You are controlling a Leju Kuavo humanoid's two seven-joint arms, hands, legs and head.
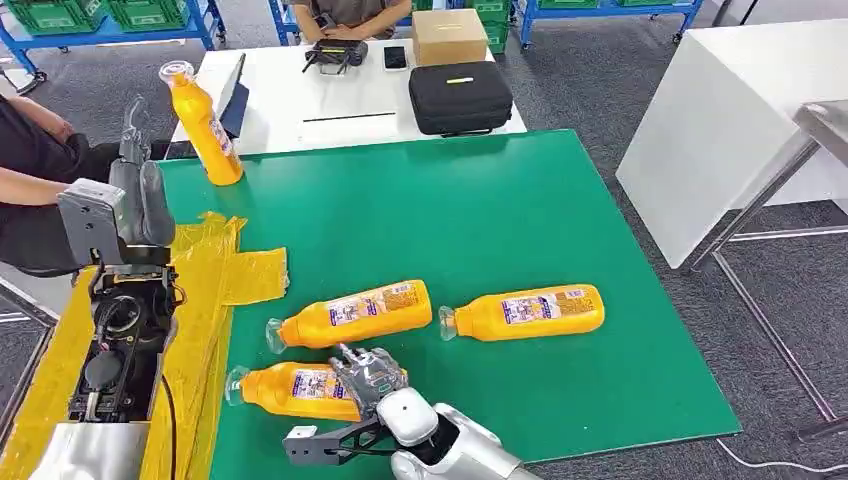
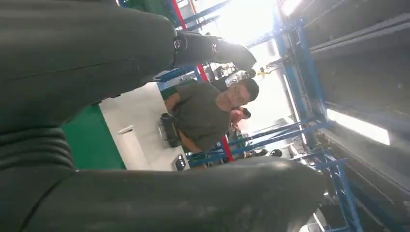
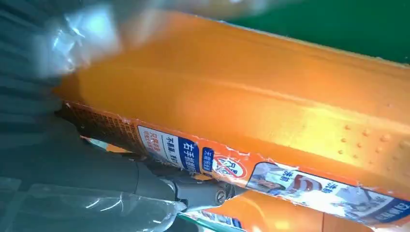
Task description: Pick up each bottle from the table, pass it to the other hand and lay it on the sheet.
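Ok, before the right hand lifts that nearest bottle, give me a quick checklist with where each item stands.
1. Right hand over the nearest bottle: ok, fingers lie across its body.
2. Grip closed firmly: cannot tell.
3. Bottle free of neighbours: ok, the middle bottle lies apart.
4. Left hand free to receive: ok, raised and holding nothing.
5. Yellow sheet ready: ok, spread at the green mat's left edge.
6. Upright bottle clear of the handover path: cannot tell.
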